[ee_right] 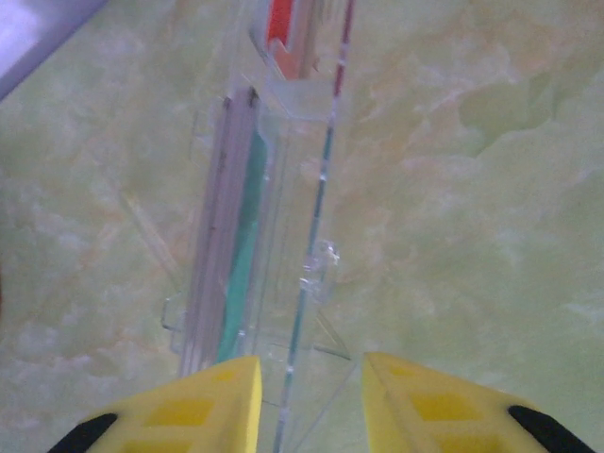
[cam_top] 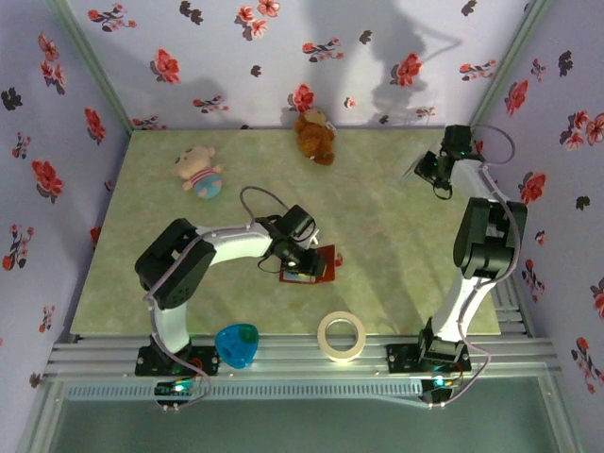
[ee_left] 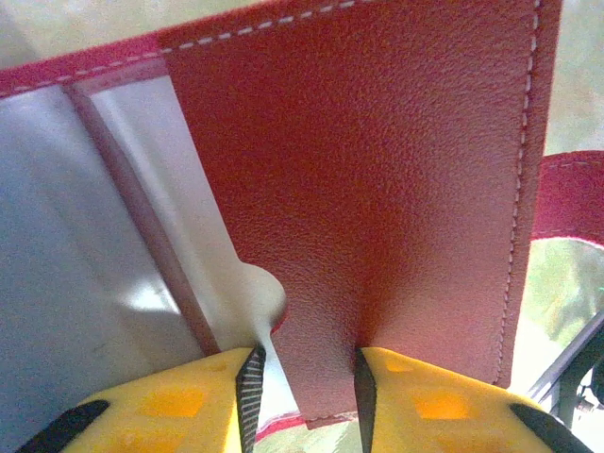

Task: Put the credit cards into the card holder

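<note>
Red leather marks the card holder (cam_top: 322,265), lying unfolded at mid-table; its pale pockets (ee_left: 57,236) show no card; the left gripper (cam_top: 294,257) rests on it, fingers (ee_left: 217,406) partly spread, pinching nothing that we can see. At far right, the credit cards (ee_right: 242,245) stand edge-up in a clear rack (ee_right: 302,189); the right gripper (ee_right: 311,373) straddles that rack; we cannot tell whether it pinches. We judge that no card is transferred yet; every insertion remains.

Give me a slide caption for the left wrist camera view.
Left pincer, yellow fingers parted, poised over the open red card holder, its pale lining at left.
</note>
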